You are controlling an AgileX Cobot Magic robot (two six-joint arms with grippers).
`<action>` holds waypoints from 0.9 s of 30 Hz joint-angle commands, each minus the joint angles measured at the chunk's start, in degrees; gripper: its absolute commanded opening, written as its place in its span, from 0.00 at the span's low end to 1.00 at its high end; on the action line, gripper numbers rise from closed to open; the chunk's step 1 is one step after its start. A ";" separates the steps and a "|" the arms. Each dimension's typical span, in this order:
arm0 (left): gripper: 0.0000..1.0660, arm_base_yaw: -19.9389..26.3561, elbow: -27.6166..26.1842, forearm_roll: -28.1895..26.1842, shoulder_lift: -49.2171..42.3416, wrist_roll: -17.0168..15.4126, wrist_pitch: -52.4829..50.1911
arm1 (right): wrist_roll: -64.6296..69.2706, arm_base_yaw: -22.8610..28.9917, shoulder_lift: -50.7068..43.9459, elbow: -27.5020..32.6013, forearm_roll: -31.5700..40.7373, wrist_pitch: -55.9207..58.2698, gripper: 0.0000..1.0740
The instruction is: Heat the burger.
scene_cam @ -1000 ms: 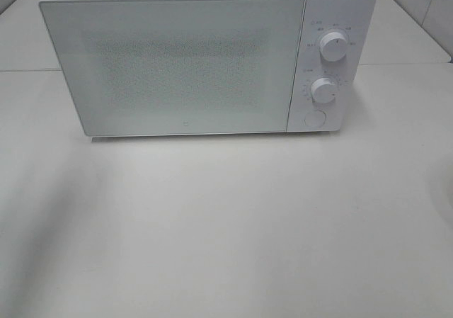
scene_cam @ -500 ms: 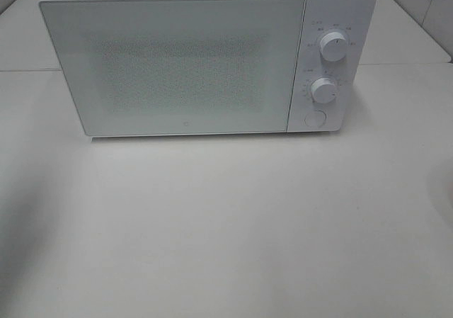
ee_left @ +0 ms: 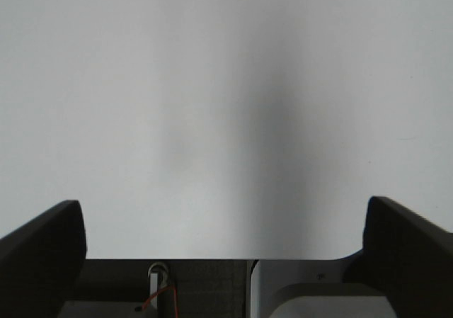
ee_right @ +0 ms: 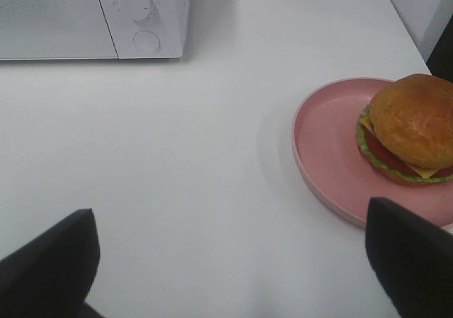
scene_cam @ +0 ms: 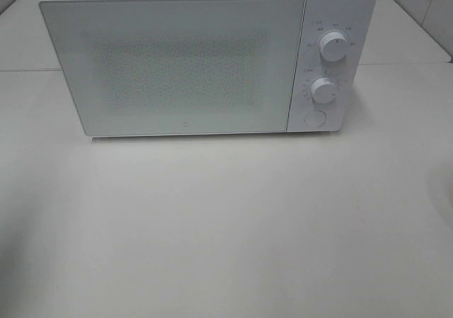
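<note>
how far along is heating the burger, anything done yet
Nothing looks done yet. The microwave has its door shut, and the burger sits on the pink plate on the table, outside it. Nothing is in hand: the right gripper is open and empty near the plate, and the left gripper is open over bare table. Left to do: open the door, put the burger in, close it, and set the knobs.

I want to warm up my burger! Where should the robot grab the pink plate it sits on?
Probably the plate by its low raised rim on the bare side away from the burger, which sits off-centre. The right gripper, jaws wide open, could come from that side, one jaw over the rim, one under.
</note>
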 commanded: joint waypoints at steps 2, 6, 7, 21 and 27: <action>0.95 0.17 4.07 -1.20 -6.76 -0.06 -1.89 | 0.11 -0.29 -1.03 0.06 -0.11 -0.40 0.92; 0.95 0.17 7.22 -1.26 -12.78 -0.06 -1.95 | 0.11 -0.29 -1.03 0.06 -0.11 -0.40 0.92; 0.95 0.17 9.51 -1.38 -17.36 -0.06 -2.46 | 0.11 -0.29 -1.03 0.06 -0.11 -0.40 0.92; 0.95 0.17 12.49 -3.15 -41.71 -0.06 -4.87 | 0.11 -0.29 -1.03 0.06 -0.11 -0.40 0.92; 0.95 0.17 12.49 -3.44 -50.76 -0.06 -4.76 | 0.11 -0.29 -1.03 0.06 -0.11 -0.40 0.92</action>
